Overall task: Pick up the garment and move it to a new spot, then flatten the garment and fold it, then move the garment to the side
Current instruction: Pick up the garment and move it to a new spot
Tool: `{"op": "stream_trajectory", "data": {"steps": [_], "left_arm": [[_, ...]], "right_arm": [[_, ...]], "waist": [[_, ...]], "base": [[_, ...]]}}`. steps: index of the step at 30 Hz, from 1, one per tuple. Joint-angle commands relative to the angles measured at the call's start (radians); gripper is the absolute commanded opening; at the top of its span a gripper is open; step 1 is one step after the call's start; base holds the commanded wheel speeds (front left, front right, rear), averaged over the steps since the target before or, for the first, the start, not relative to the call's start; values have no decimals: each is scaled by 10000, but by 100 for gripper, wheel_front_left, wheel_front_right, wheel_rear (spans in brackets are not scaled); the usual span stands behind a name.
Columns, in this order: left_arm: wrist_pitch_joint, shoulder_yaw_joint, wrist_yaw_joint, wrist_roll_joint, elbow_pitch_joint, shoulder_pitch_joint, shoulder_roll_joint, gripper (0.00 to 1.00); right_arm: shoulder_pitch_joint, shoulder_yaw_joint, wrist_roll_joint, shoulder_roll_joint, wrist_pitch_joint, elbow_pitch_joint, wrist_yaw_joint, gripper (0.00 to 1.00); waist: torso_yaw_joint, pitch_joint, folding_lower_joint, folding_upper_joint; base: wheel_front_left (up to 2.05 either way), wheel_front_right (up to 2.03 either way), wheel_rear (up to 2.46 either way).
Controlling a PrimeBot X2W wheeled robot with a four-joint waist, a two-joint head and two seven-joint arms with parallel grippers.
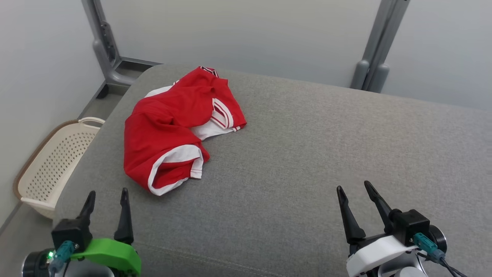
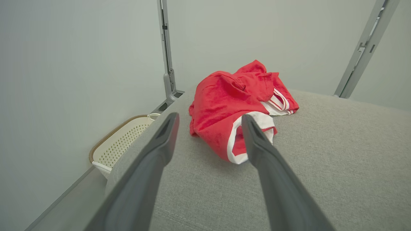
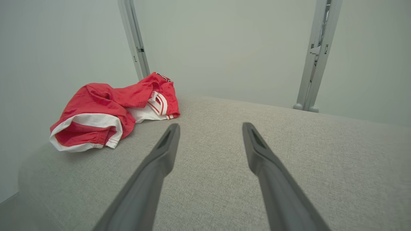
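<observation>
Nearest, the left claw (image 1: 107,191) and right claw (image 1: 353,185) both hover released, fingers spread, holding nothing, over the front of the grey cushion (image 1: 300,161). Farther back, toward the cushion's left side, the red shorts (image 1: 165,130) lie crumpled, well apart from the right claw and nearer the left. Thin, limp cloth, probably light and a little slick — it will likely sag and bunch when lifted. The white-banded hem (image 1: 175,156) facing the left claw looks the best pinch — a doubled edge.
</observation>
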Motion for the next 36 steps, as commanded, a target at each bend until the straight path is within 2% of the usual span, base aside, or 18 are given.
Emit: {"op": "stream_trajectory", "data": {"steps": [1, 10, 18, 23, 32, 33, 34, 35, 36], "left_arm": [[90, 69, -61, -24, 81, -279, 141, 100], [875, 341, -477, -344, 1475, -1894, 889, 100], [1338, 364, -797, -671, 2934, -3136, 1089, 100], [1430, 330, -897, -718, 3731, -3683, 1209, 100], [1615, 325, -765, -671, 4910, -4274, 1490, 100], [1629, 320, -784, -713, 4995, -4309, 1476, 89], [1714, 283, -713, -735, 4949, -4297, 1402, 25], [1739, 288, -707, -757, 4932, -4272, 1423, 0], [1755, 280, -705, -774, 4921, -4238, 1444, 0]], "right_arm": [[-68, -19, -107, -45, -33, 6, -3, 100], [-111, -36, -279, -46, -32, -104, -3, 100], [-728, 40, -516, -43, -19, -269, -3, 100], [-1107, 85, -518, -41, -22, -281, -3, 100], [-1489, 123, -521, -40, -29, -332, -3, 100], [-1501, 113, -515, -40, -29, -321, -3, 100], [-1508, 89, -496, -40, -30, -296, -3, 100], [-1524, 80, -493, -41, -30, -292, -3, 100], [-1539, 83, -488, -38, -30, -285, -3, 100]], "waist": [[-529, 103, 0, 0], [-1932, 772, 0, 0], [-2800, 2150, 0, 0], [-3130, 2803, 0, 0], [-3364, 3398, 0, 0], [-3363, 3410, 0, 0], [-3341, 3401, 0, 0], [-3328, 3396, 0, 0], [-3312, 3385, 0, 0]], "base": [[0, 0, 0], [0, 0, 0], [0, 0, 0], [0, 0, 0], [0, 0, 0], [0, 0, 0], [0, 0, 0], [0, 0, 0], [0, 0, 0]]}}
